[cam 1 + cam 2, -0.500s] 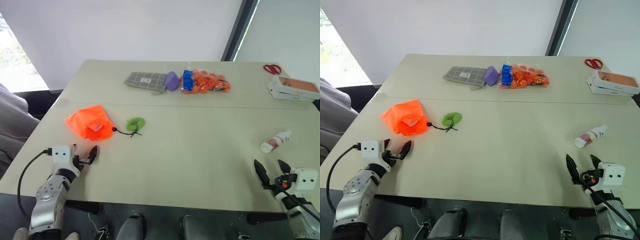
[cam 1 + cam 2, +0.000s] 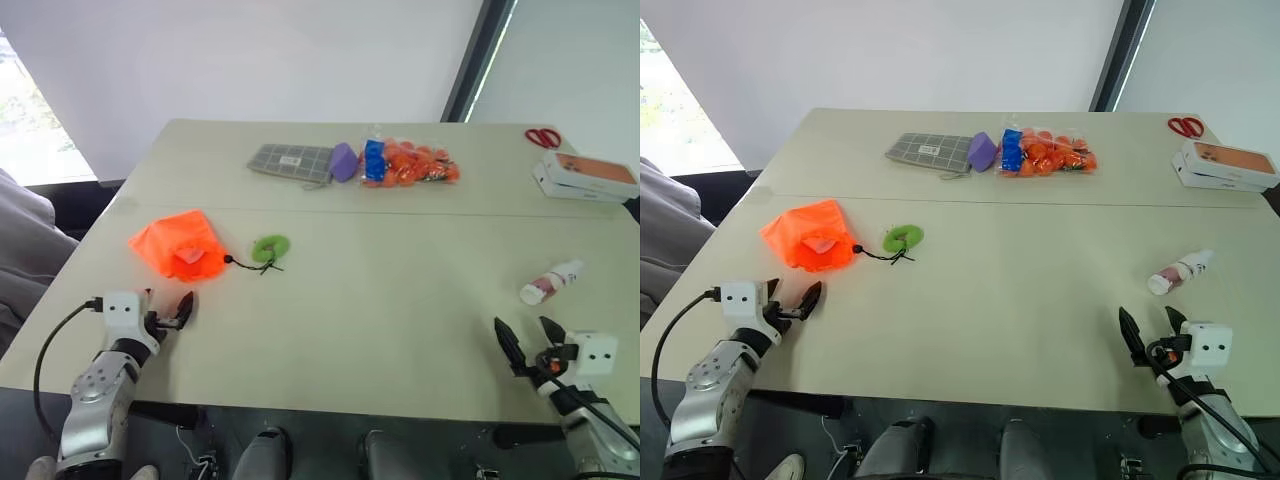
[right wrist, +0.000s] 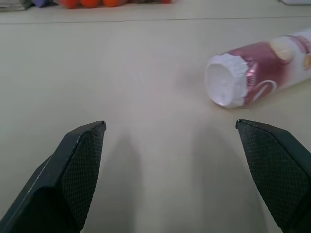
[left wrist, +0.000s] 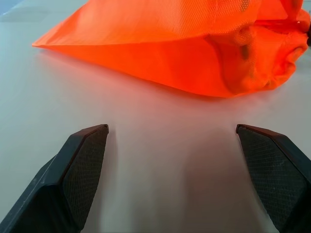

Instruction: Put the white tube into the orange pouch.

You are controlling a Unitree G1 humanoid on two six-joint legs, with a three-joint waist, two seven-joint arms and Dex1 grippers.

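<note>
White tube (image 2: 551,283), label unreadable, lying near right on table (image 2: 380,300); orange pouch (image 2: 176,244) near left. Both grippers, left (image 2: 168,312) and right (image 2: 522,343), spread wide, empty.

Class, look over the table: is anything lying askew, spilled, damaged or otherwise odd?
Nothing is spilled or damaged. The white tube lies on its side near the right gripper, and the orange pouch sits crumpled by the left gripper, its cord trailing to a green ring. Both grippers are open and empty.
</note>
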